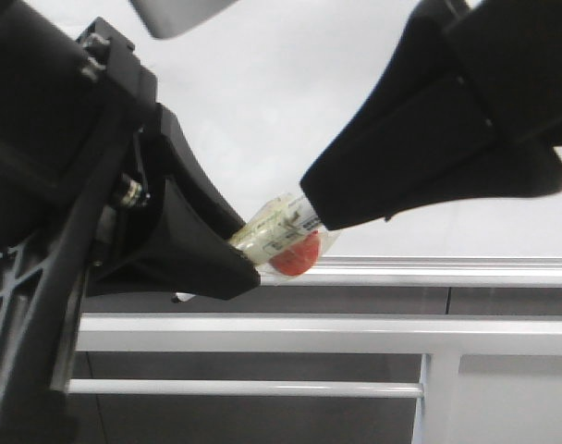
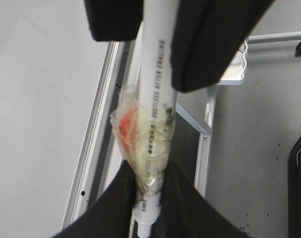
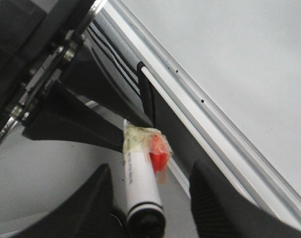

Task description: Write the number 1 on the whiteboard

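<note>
The whiteboard [image 1: 262,102] fills the far background, blank where visible, with its silver rail [image 1: 429,271] along the bottom edge. The left gripper [image 1: 235,254] and right gripper [image 1: 323,208] both grip one white marker [image 2: 155,99], their fingers closed on opposite ends. Tape holds a red piece [image 3: 159,152] mid-barrel.

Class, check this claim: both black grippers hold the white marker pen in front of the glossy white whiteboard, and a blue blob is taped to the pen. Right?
Not quite. The blob taped to the white marker pen is red-orange, not blue, as the right wrist view shows. The black left gripper, black right gripper and glossy white whiteboard stand as stated.
</note>
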Available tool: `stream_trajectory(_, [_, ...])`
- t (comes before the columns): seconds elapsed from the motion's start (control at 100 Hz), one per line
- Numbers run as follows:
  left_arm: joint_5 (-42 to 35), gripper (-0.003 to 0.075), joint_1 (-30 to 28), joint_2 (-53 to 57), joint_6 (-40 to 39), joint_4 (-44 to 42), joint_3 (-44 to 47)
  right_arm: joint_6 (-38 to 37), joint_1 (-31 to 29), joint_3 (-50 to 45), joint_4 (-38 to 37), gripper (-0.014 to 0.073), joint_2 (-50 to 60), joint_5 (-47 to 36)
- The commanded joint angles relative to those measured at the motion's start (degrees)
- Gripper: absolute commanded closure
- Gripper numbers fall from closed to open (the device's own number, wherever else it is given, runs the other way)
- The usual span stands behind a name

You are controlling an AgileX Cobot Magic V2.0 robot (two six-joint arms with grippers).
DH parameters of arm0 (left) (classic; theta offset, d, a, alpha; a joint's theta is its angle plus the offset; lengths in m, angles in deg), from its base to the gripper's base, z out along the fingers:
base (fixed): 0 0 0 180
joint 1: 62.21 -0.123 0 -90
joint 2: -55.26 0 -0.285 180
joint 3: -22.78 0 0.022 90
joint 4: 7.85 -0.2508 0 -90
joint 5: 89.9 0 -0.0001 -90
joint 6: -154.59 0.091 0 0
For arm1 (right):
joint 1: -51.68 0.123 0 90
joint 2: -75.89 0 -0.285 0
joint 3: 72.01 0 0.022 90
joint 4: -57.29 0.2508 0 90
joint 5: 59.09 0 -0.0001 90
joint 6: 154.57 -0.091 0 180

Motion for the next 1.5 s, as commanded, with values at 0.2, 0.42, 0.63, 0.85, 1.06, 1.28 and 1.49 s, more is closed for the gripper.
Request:
stream_trajectory(0.2, [-3.66, 0.0718, 0.54, 1.58, -0.04, -0.23, -1.92, 0.56, 0.22, 2.07, 0.74, 0.0659, 0.36, -3.54])
stream_trajectory(0.42, [-3.66, 0.0377, 0.54, 2.25, -0.04, -0.23, -1.92, 0.56, 0.22, 2.07, 0.74, 0.0659, 0.36, -3.65])
stream_trajectory(0.63, [0.48, 0.0282, 0.54, 5.28, -0.04, 0.85, -1.92, 0.56, 0.09, 2.07, 0.74, 0.0659, 0.36, -3.06])
stream_trajectory(0.85, [7.71, 0.0363, 0.54, 13.48, -1.05, 9.42, -1.92, 0.56, -0.01, 2.07, 0.74, 0.0659, 2.08, -3.45])
stream_trajectory(1.06, [13.13, 0.0739, 0.54, 22.27, -6.19, 10.05, -1.3, 0.56, -0.01, 0.42, -0.85, 0.0657, 9.08, -4.46])
stream_trajectory(1.28, [12.3, 0.0741, 0.43, 27.89, -13.35, 9.79, 2.65, 0.56, -0.01, -6.11, -1.41, 0.0656, 19.48, -8.86])
stream_trajectory(1.49, [6.96, 0.0741, 0.43, 30.64, -21.27, 7.33, 7.14, 0.17, -0.01, -13.83, -1.41, 0.0655, 29.71, -11.6])
